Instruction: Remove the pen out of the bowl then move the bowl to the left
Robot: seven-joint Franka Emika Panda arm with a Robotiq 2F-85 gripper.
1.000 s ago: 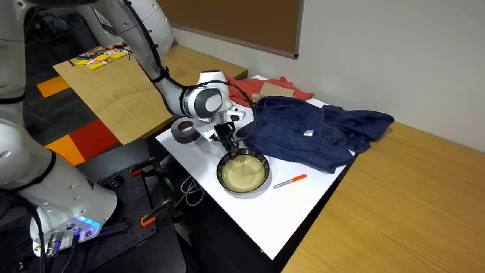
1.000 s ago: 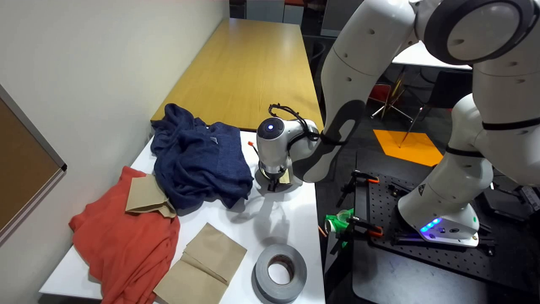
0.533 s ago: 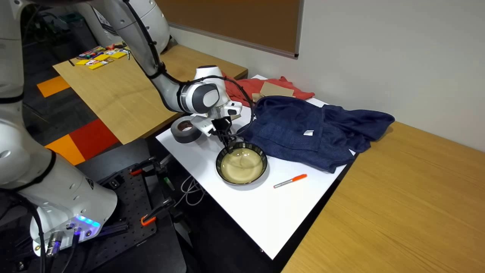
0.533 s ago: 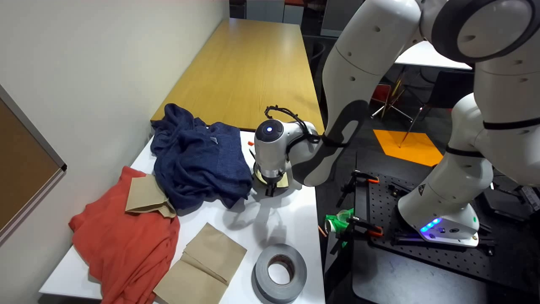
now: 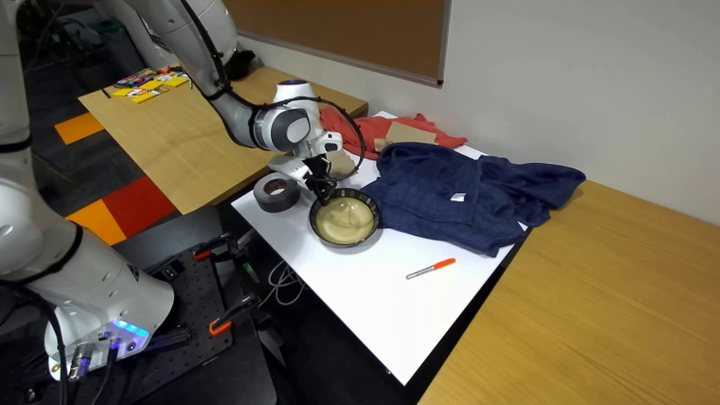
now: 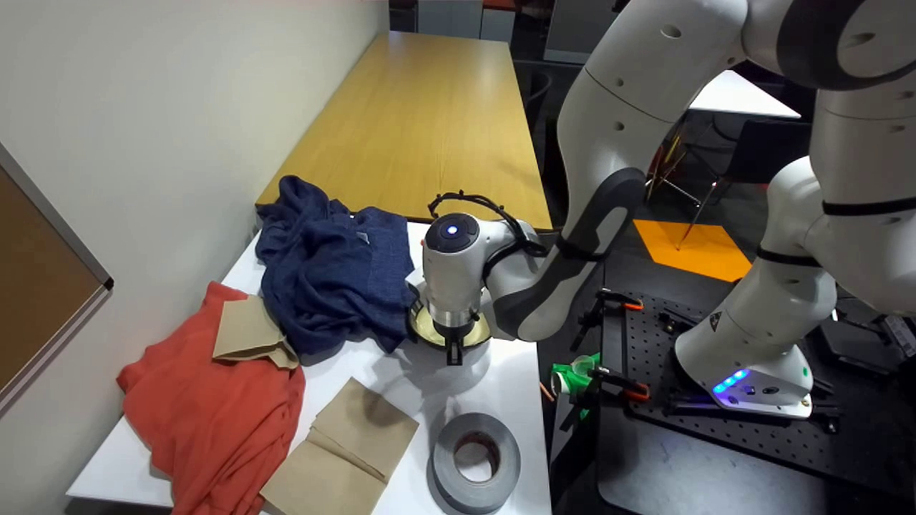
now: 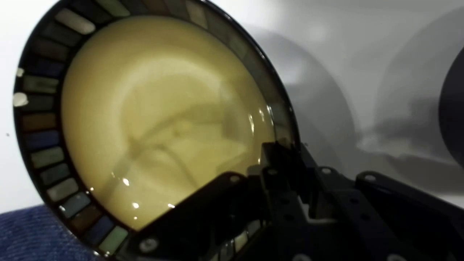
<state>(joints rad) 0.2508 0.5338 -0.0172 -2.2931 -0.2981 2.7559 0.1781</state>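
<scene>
Behind a white table (image 5: 388, 320) set diagonally through the middle of the frame, a pale wall (image 5: 562, 90) is seen in an exterior view, with a wooden table (image 5: 596, 315) at the lower right. Near the centre the bowl (image 5: 346, 224) is held by the gripper (image 5: 324, 200) at the upper left of its rim; it is round, shallow, dark-rimmed, and tan-yellow inside. Whether it is raised from the white table cannot be told. The pen (image 5: 431, 269), silver-grey with an orange-red cap, is laid on the white table to the lower right of the bowl, well apart. A grey roll of tape (image 5: 281, 202) is placed to the left of the bowl, and a blue jacket (image 5: 450, 194) is spread to the right.

In an exterior view, brown paper (image 6: 368, 422) is seen at the bottom and a red cloth (image 6: 215, 415) at the lower left. Below the centre the bowl is largely covered by the robot arm (image 6: 615, 143); only bits of yellow inside and dark rim are shown around it.

In the wrist view the left half is mostly filled by the bowl, its rim ringed with oblong patches of muted blue, green, brown and cream. Shadows are cast across the glossy yellow inside. Right of the centre the gripper's fingers (image 7: 272, 154) are set close together, with the bowl's rim pinched between them.
</scene>
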